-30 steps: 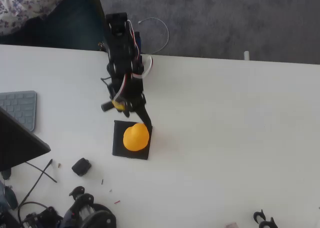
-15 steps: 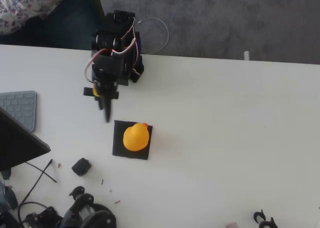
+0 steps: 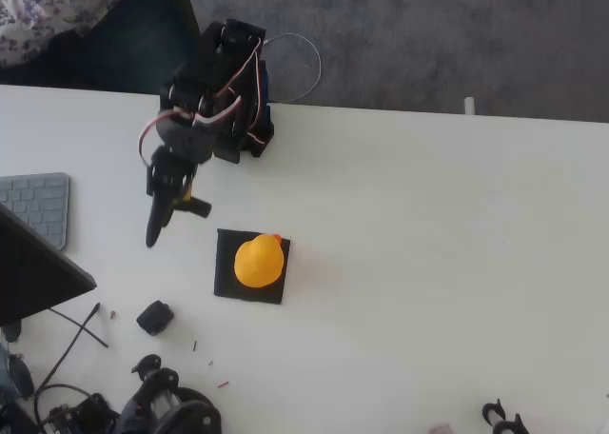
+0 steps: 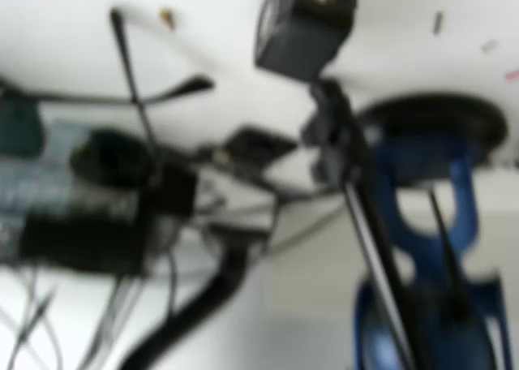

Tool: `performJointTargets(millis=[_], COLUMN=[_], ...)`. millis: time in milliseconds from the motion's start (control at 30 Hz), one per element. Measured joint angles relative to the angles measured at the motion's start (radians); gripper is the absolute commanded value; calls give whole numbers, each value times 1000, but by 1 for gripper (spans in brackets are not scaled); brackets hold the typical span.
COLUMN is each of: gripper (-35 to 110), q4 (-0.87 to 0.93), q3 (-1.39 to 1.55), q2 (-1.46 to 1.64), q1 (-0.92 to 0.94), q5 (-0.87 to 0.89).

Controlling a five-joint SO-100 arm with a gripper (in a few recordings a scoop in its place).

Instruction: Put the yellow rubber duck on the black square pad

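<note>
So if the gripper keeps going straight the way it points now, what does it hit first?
Seen from overhead, the gripper points down-left. Bare white table comes first, then likely the dark slab's corner at the left edge. Height is unclear. The duck lies off that line.

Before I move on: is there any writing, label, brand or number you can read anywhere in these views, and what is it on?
None can be read.
Keyboard: its keys are too small and blurred to make out any letters.
Yellow rubber duck, black square pad and gripper: no print shows on them.
Wrist view: too blurred to tell whether anything carries text.
</note>
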Motion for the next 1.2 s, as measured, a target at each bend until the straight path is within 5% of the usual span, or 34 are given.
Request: performJointTargets(millis=[733, 1200], gripper=[25, 16], q4=[-164, -163], q3=[647, 741], q2=[606, 660], q1=[2, -121], q5=[-5, -43])
